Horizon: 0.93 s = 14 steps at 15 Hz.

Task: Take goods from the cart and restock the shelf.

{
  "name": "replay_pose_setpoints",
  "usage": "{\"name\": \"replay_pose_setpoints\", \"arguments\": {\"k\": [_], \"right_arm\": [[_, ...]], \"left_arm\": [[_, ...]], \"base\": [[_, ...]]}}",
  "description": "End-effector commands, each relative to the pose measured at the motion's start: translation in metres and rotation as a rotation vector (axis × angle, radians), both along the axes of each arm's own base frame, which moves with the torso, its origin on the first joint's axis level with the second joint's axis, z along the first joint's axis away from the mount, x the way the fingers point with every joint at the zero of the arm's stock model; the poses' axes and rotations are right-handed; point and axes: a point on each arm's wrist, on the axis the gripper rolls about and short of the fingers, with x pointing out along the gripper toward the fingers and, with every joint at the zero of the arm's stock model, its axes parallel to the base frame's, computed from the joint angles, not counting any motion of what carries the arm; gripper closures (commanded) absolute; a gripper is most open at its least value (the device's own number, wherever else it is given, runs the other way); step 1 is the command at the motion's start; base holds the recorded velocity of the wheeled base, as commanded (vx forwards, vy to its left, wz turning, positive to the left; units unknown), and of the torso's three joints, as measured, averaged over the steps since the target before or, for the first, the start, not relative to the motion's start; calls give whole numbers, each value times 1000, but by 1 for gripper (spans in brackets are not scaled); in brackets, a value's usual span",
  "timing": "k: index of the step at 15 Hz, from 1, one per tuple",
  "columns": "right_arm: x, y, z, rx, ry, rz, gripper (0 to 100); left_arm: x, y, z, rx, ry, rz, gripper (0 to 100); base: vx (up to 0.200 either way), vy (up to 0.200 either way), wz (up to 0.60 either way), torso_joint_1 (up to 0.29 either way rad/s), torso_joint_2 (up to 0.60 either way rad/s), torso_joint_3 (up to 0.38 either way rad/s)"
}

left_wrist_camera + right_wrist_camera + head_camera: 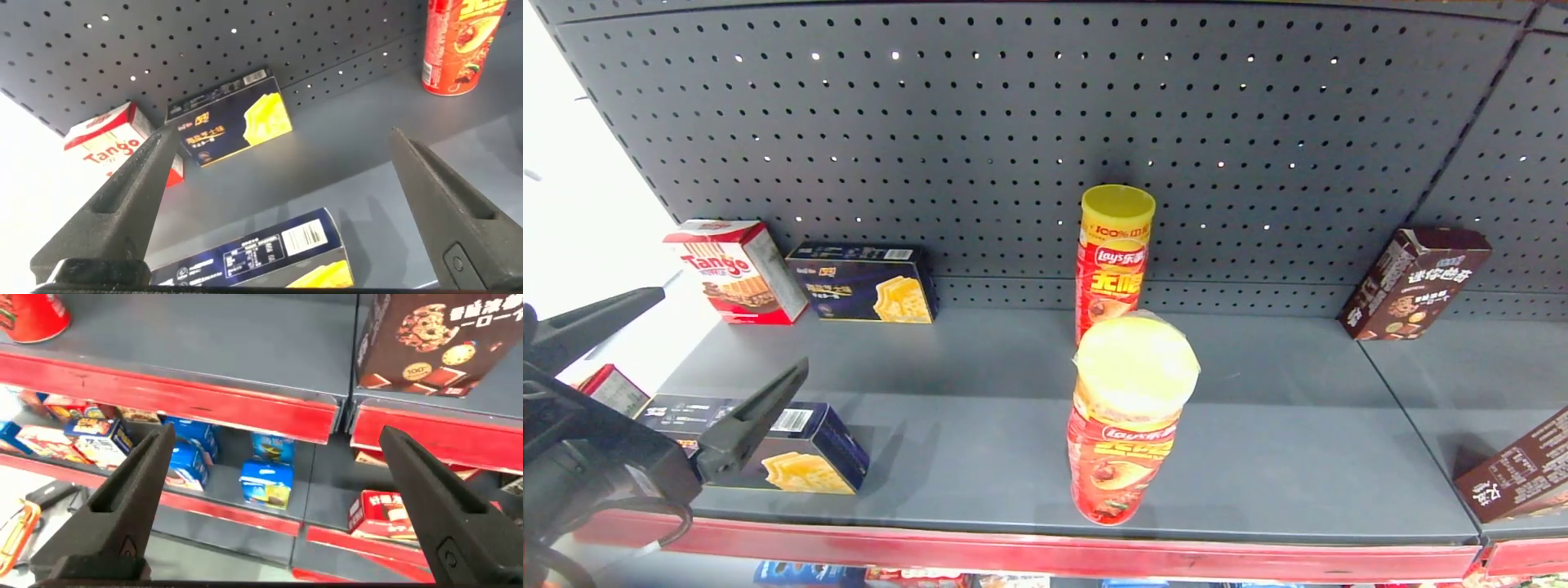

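Grey shelf [980,384], snack boxes [866,282], two chip cans [1123,425]

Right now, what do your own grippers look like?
The left gripper and right gripper match: each has two long, matte black fingers, wedge-shaped and tapering to narrow tips, with a small round fastener near the base. The left one sits on a bulky black housing, with a dark cable looping under it.

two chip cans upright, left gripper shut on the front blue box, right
No: the left gripper is open by the front blue box, not shut on it; the left wrist view shows this. The front chip can and back chip can stand upright.
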Motion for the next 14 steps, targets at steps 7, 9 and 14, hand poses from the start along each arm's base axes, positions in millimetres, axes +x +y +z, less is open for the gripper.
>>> {"name": "replay_pose_setpoints", "arguments": {"k": [7, 9, 14], "right_arm": [[-1, 2, -1, 7, -4, -143, 0], [-1, 2, -1, 2, -3, -144, 0], [-1, 2, -1, 7, -6, -161, 0]], "left_arm": [[-1, -1, -4, 7, 13, -6, 0], [-3, 0, -6, 7, 13, -4, 0], [-10, 4, -12, 6, 16, -5, 0]], "base": [[0, 0, 0, 0, 0, 0], [0, 0, 0, 0, 0, 0], [0, 0, 0, 0, 0, 0]]}}
